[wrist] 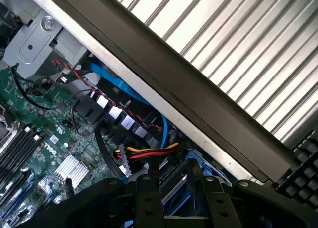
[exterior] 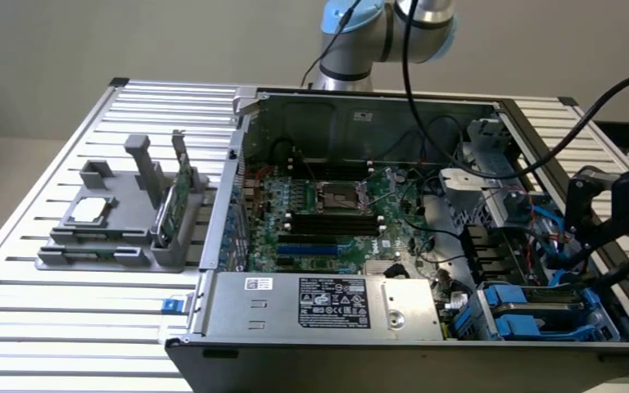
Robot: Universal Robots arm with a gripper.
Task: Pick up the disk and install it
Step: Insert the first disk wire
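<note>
The disk, grey with blue rails, lies low in the drive bay at the front corner of the open computer case, on the exterior view's right. My black gripper reaches down over that bay from the right. In the wrist view its two dark fingers stand on either side of the blue-railed disk, part open. The part of the disk beneath the gripper is hidden.
The case's dark side wall runs close beside the gripper. Red-yellow wires and a blue cable crowd the bay. The power supply and motherboard lie to the left. A grey fixture holds a chip and a green card.
</note>
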